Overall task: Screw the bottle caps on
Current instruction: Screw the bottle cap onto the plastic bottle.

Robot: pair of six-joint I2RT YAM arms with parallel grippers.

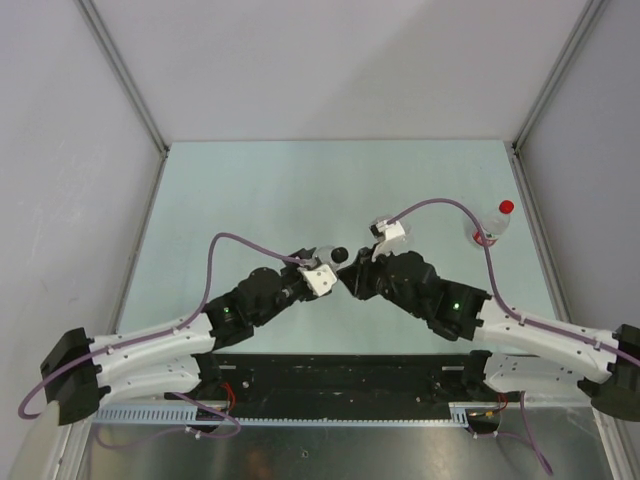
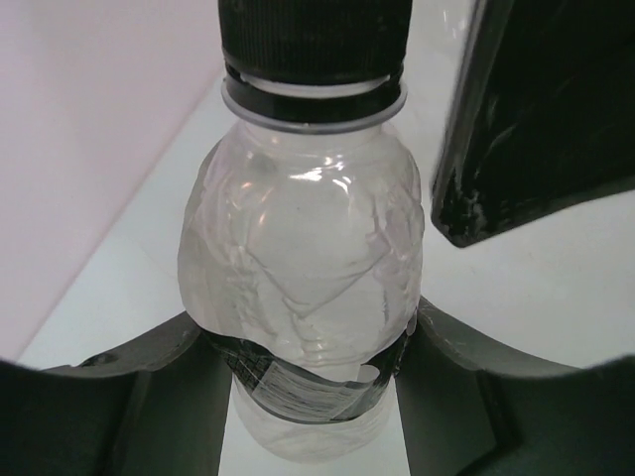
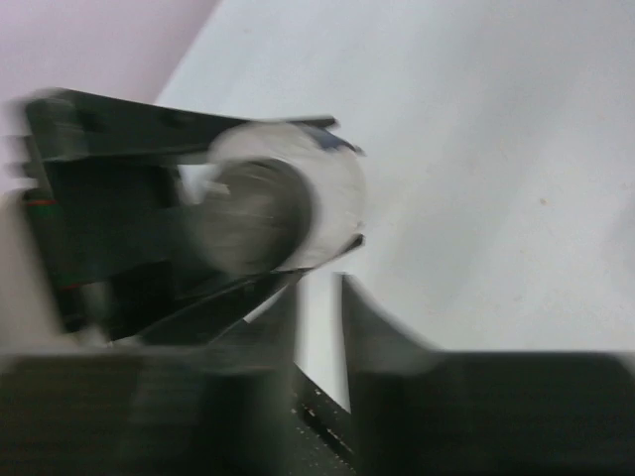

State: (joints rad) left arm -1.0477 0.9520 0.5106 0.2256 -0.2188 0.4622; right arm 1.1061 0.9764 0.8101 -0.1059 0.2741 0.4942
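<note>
Your left gripper (image 2: 308, 382) is half open, clamping the clear bottle (image 2: 303, 248) low on its body, mid-table. The black cap (image 2: 314, 40) sits on its neck, top cut off. Your right gripper (image 3: 319, 317) shows a narrow gap, empty, badly blurred.

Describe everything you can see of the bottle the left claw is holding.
The black-capped bottle is clear plastic with a crinkled body, and looks empty. A ribbed black cap sits on its neck above a pale ring; how tightly cannot be told. A dark label band wraps its lower part, where the left claw clamps it from both sides. A finger of the right claw stands beside the cap, not touching it.
</note>
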